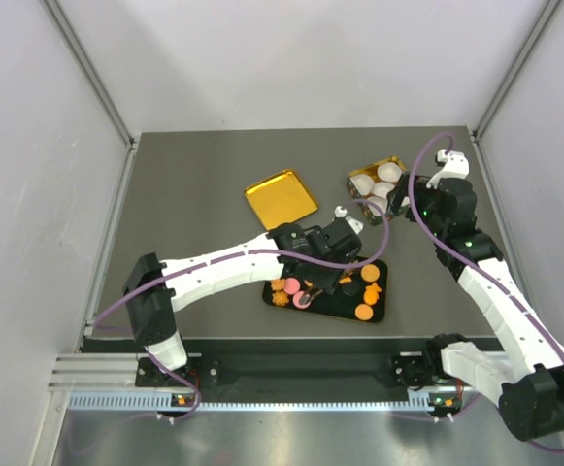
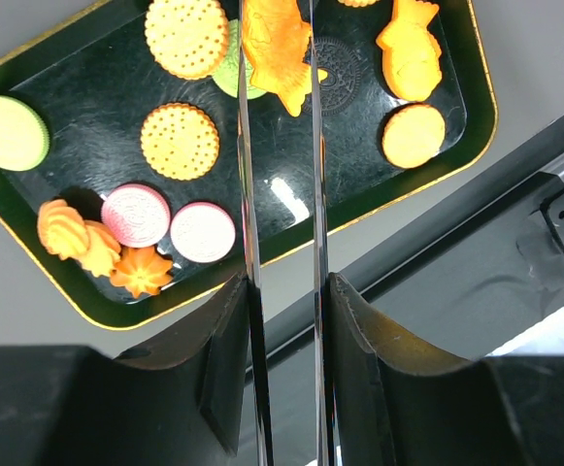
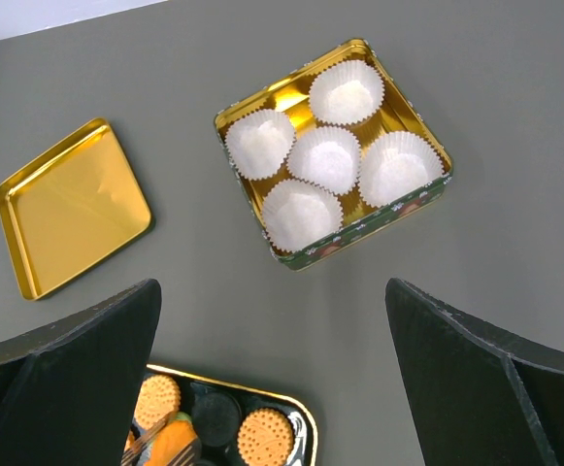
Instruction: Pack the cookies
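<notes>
Since the cookies (image 2: 180,141) all lie on the black tray (image 2: 68,146) at the bottom centre of the top view, the left gripper (image 2: 278,19) hangs over that tray, its thin fingers (image 2: 247,194) set narrowly apart on either side of an orange fish-shaped cookie (image 2: 280,68). The fingers seem to be pinching it, but their tips run off the top edge of the left wrist frame, so I cannot tell whether they grip it. Pink round cookies (image 2: 136,214) and orange flower-shaped ones (image 2: 141,272) sit untouched at the lower left of that frame. From above, the left arm covers the middle of the tray and hides part of the pile. Farther back, the right gripper (image 3: 272,291) hovers with jaws spread wide and holds nothing, probably waiting over the square tin (image 3: 379,218) at upper right. Five white paper cups (image 3: 327,155) in the tin show no cookie yet. The gold lid (image 3: 73,209) lies apart at left, leaving the tin open.
</notes>
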`<state>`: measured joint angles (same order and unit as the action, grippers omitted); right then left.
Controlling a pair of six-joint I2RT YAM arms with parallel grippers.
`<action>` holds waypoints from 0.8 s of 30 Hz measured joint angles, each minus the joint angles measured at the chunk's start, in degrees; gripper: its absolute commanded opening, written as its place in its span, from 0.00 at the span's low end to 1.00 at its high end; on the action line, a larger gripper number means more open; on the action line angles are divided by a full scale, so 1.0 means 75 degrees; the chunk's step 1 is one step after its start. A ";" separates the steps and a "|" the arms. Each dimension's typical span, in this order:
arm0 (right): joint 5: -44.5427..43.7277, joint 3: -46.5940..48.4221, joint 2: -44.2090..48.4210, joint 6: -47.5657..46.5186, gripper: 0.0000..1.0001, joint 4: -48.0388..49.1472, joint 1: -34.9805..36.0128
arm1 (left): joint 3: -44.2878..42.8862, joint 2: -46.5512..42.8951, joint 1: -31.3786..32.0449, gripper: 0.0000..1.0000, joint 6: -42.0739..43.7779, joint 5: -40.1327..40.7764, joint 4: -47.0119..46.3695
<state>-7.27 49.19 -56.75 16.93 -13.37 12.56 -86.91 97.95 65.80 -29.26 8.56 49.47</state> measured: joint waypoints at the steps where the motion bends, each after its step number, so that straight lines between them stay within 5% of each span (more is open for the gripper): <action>1: 0.0000 0.0000 0.0003 0.0000 1.00 0.0003 0.0000 | -0.0032 0.0000 0.0000 0.35 0.0012 0.0020 0.0044; 12: -0.0306 0.0000 0.0122 0.0006 1.00 -0.0105 -0.0012 | -0.1617 0.0321 -0.0294 0.34 0.0382 0.0417 0.0108; 24: -0.1271 0.0000 0.0935 0.0050 1.00 -0.0291 -0.0262 | -0.4934 0.2967 -0.1655 0.35 0.1046 0.0393 -0.0714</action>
<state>-16.80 49.19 -49.74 17.30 -15.55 10.59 -123.92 120.20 53.39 -21.41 11.51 44.12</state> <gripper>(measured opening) 0.996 0.398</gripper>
